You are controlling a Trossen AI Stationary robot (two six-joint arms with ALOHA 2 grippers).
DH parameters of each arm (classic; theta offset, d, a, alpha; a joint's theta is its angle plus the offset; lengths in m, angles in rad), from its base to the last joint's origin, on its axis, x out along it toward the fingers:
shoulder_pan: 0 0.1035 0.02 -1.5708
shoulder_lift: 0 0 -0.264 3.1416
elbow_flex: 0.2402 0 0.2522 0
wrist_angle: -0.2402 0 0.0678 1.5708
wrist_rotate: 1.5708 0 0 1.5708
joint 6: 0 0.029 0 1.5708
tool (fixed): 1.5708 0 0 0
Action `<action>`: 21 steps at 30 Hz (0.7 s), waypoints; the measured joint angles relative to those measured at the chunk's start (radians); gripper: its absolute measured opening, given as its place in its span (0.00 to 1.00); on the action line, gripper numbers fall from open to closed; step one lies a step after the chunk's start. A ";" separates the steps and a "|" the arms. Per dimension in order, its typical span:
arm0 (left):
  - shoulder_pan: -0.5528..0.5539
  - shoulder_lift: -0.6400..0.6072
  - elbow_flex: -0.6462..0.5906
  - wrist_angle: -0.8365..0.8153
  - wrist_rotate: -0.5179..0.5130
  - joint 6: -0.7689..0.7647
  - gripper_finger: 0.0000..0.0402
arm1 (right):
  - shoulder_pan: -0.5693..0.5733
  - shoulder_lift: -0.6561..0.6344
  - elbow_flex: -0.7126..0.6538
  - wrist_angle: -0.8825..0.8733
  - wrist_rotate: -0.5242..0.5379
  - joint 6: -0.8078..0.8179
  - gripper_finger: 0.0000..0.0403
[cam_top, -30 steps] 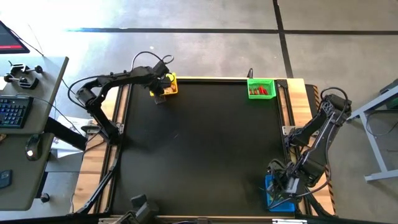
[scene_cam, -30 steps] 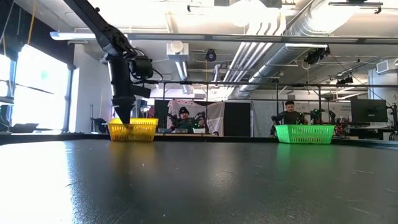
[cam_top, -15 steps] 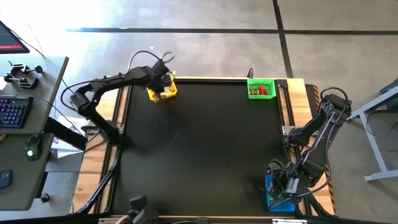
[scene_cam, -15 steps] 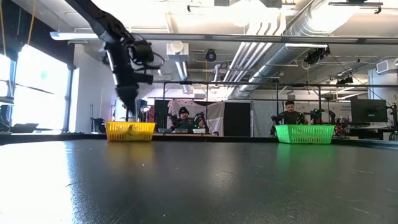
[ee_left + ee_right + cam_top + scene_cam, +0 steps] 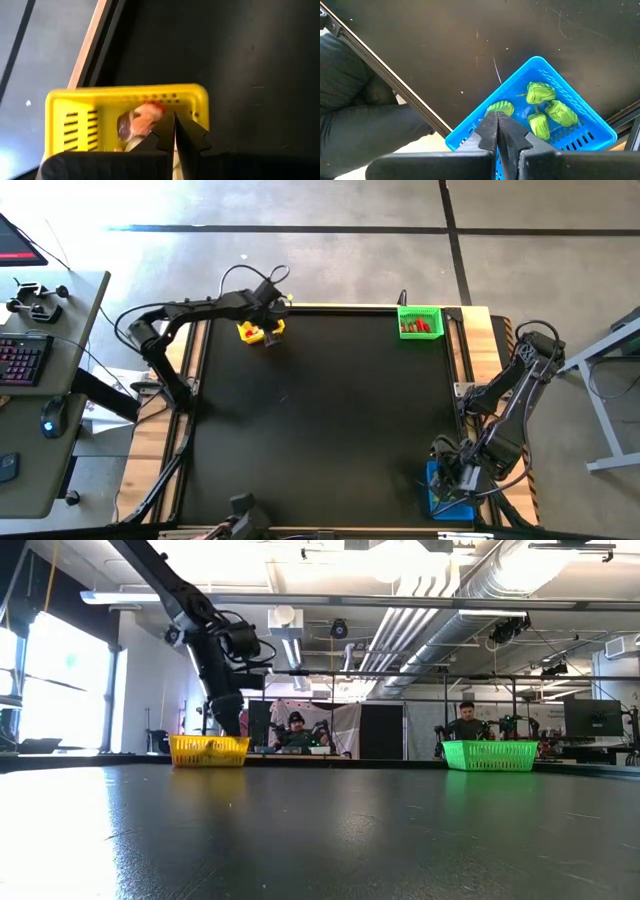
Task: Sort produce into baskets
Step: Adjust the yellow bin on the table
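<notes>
The yellow basket [image 5: 250, 332] [image 5: 125, 102] stands at the table's far left with cream-white produce [image 5: 137, 122] inside. My left gripper [image 5: 174, 120] [image 5: 233, 730] is shut with nothing in it, slanting down just above the basket's right end. At the far right stands the green basket [image 5: 419, 322] [image 5: 490, 755], which holds red pieces [image 5: 425, 327]. The blue basket [image 5: 555, 85] [image 5: 436, 500] at the near right corner holds several green chunks [image 5: 540, 92]. My right gripper [image 5: 496, 120] hangs shut above it, holding nothing.
The black mat [image 5: 320, 420] between the baskets is bare. Wooden strips [image 5: 478, 330] edge the table. A desk with a keyboard [image 5: 20, 360] stands to the left. Two people [image 5: 296, 728] [image 5: 466, 720] sit in the room beyond the far edge.
My left gripper has risen out of the yellow basket. It has then swung toward the table's right and come down to the basket's right end, tipping to a flatter slant. It has stayed shut.
</notes>
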 joint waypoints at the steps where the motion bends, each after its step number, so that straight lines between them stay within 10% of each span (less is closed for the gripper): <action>1: -0.007 0.000 0.000 0.004 0.002 0.011 0.00 | 0.000 0.000 0.000 0.000 0.000 0.000 0.00; 21: -0.134 -0.061 0.000 0.014 0.110 0.061 0.00 | 0.000 0.000 0.000 0.000 0.109 -0.063 0.00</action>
